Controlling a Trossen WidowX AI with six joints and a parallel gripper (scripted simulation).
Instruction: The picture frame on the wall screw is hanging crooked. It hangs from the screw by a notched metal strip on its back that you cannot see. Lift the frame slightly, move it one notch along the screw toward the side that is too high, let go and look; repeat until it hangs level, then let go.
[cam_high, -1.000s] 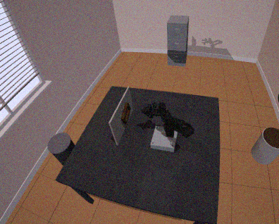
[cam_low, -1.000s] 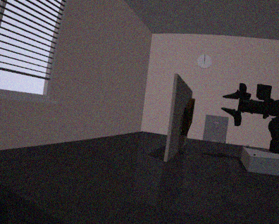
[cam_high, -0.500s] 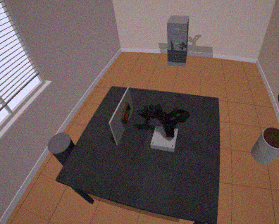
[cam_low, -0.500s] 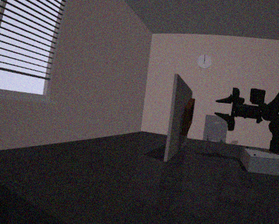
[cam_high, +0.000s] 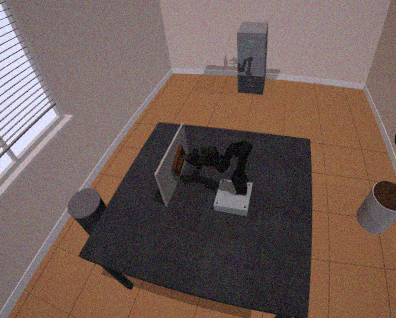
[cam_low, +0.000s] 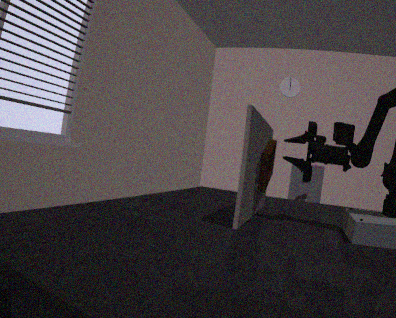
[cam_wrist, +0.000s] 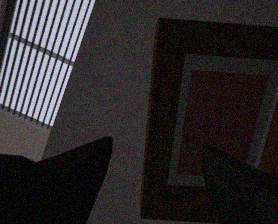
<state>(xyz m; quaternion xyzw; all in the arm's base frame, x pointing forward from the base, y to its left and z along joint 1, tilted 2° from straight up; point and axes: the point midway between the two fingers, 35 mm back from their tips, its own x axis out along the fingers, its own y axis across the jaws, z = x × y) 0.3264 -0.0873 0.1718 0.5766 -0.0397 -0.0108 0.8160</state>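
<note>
The brown picture frame (cam_high: 178, 161) (cam_low: 267, 165) (cam_wrist: 162, 120) hangs on the upright grey panel (cam_high: 166, 183) (cam_low: 244, 175). The wrist view shows its dark left border, pale inner mat and dark red picture, cut off at the right. Its sides lean in that tilted view, so I cannot tell its true tilt. The screw and the notched strip are hidden. My gripper (cam_low: 284, 149) (cam_wrist: 156, 148) is open and empty, its fingertips pointing at the frame. The exterior view shows a small gap between them and the frame. In the wrist view one fingertip overlaps the frame's lower part.
The arm's white base (cam_high: 232, 202) (cam_low: 375, 230) stands on the dark table (cam_high: 210, 255) (cam_low: 150, 270), on the side of the panel that bears the frame. A grey cylinder (cam_high: 86, 204), a bin (cam_high: 375, 215) and a cabinet (cam_high: 252, 50) stand away from the table top.
</note>
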